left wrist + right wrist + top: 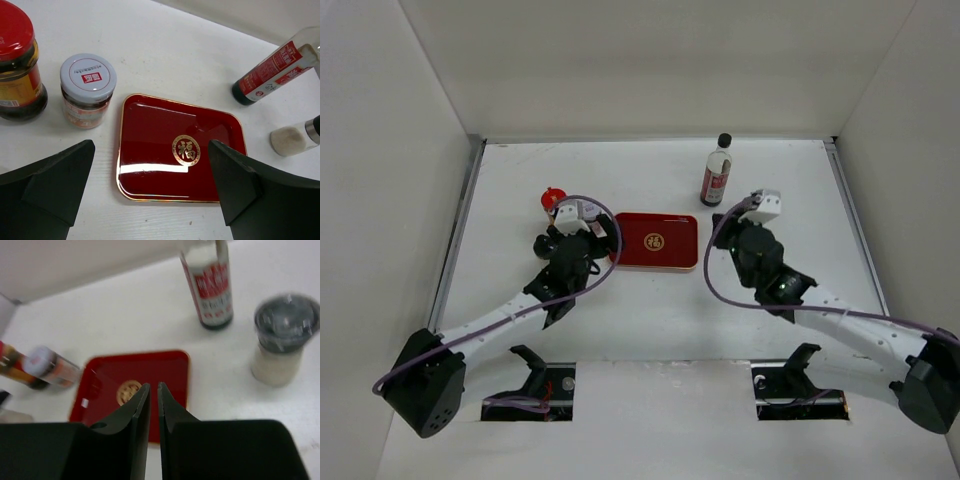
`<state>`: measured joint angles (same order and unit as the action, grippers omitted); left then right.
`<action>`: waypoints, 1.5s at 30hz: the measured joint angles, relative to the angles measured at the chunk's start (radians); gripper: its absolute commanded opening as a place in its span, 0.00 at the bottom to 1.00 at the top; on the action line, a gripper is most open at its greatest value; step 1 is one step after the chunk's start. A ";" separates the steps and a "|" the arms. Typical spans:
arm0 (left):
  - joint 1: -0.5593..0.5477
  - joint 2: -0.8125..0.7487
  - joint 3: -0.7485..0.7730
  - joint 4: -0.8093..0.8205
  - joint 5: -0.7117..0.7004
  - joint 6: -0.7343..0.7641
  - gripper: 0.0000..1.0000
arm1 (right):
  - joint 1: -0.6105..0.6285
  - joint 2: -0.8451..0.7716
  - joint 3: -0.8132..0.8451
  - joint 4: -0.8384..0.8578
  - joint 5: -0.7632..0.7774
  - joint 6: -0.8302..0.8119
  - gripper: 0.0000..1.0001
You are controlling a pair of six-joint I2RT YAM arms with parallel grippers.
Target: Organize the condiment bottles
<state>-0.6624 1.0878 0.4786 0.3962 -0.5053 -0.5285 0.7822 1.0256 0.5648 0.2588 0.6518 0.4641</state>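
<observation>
Judging by looks, these small jars are stiff, smooth, likely breakable glass; pinch each around the body below its lid. The tall clear black-capped bottle with red label [717, 172] stands on the bench behind the empty flat red gold-emblem tray [672, 262]. The red-lidded jar of dark sauce [17, 65] and the white-lidded jar [88, 90] stand left of it, the grey-lidded shaker of white powder [282, 337] right. Left jaws spread wide; right jaws pressed together, empty.

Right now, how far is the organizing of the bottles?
Nothing looks done: the tray is bare, and the tall bottle, red-lidded jar, white-lidded jar and grey-lidded jar stand around it. Nothing is in hand: left end effector open, right end effector shut, empty. All bottles are probably left to place.
</observation>
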 measured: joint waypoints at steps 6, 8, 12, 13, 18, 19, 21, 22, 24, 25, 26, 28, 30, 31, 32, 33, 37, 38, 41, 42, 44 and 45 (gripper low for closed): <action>0.022 -0.085 -0.041 0.077 0.035 0.009 0.60 | -0.169 0.057 0.281 -0.055 -0.101 -0.056 0.36; 0.019 -0.098 -0.052 0.110 0.050 0.012 0.46 | -0.236 0.118 0.373 -0.089 -0.138 -0.073 0.59; 0.002 -0.096 -0.074 0.138 0.086 0.011 0.35 | -0.315 0.267 0.540 -0.163 -0.199 -0.121 0.91; -0.005 -0.093 -0.081 0.144 0.098 0.011 0.35 | -0.325 0.304 0.578 -0.181 -0.210 -0.136 0.94; -0.021 -0.072 -0.124 0.203 0.150 0.011 0.34 | -0.351 0.444 0.724 -0.262 -0.246 -0.202 1.00; -0.021 -0.069 -0.133 0.213 0.158 0.011 0.34 | -0.353 0.461 0.744 -0.275 -0.249 -0.210 1.00; -0.021 -0.066 -0.144 0.225 0.174 0.011 0.36 | -0.362 0.500 0.786 -0.292 -0.259 -0.228 1.00; -0.021 -0.063 -0.147 0.232 0.179 0.011 0.37 | -0.368 0.523 0.813 -0.303 -0.261 -0.236 0.99; -0.018 -0.057 -0.152 0.254 0.186 0.011 0.43 | -0.382 0.566 0.853 -0.312 -0.264 -0.248 0.94; -0.018 -0.053 -0.153 0.262 0.191 0.011 0.48 | -0.389 0.587 0.872 -0.316 -0.265 -0.253 0.92; -0.016 -0.049 -0.153 0.270 0.194 0.010 0.51 | -0.397 0.608 0.890 -0.320 -0.266 -0.257 0.92; -0.014 -0.046 -0.155 0.280 0.197 0.008 0.57 | -0.407 0.644 0.915 -0.326 -0.267 -0.264 0.90; -0.011 -0.045 -0.161 0.296 0.196 0.005 0.60 | -0.417 0.683 0.940 -0.335 -0.268 -0.274 0.86; -0.008 -0.041 -0.165 0.309 0.196 0.004 0.61 | -0.421 0.704 0.955 -0.340 -0.268 -0.278 0.83; -0.005 -0.036 -0.167 0.315 0.196 0.003 0.61 | -0.423 0.725 0.972 -0.345 -0.269 -0.285 0.79; -0.003 -0.028 -0.168 0.321 0.196 0.002 0.61 | -0.426 0.743 0.986 -0.348 -0.271 -0.290 0.78; 0.002 0.003 -0.169 0.330 0.195 -0.001 0.62 | -0.428 0.793 1.017 -0.357 -0.276 -0.310 0.58; 0.004 0.009 -0.169 0.333 0.195 -0.002 0.63 | -0.427 0.800 1.019 -0.357 -0.277 -0.313 0.51; 0.008 0.020 -0.169 0.334 0.196 -0.003 0.65 | -0.427 0.814 1.028 -0.357 -0.281 -0.317 0.30; 0.008 0.020 -0.169 0.334 0.196 -0.004 0.65 | -0.427 0.815 1.029 -0.357 -0.279 -0.320 0.26; 0.013 0.020 -0.170 0.336 0.196 -0.005 0.65 | -0.427 0.814 1.028 -0.354 -0.277 -0.319 0.23; 0.016 0.020 -0.170 0.337 0.196 -0.006 0.65 | -0.427 0.811 1.024 -0.349 -0.276 -0.319 0.22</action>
<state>-0.6464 1.1076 0.3088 0.7334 -0.3096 -0.5343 0.3550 1.8362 1.5890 -0.0902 0.3759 0.1452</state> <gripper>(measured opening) 0.648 0.437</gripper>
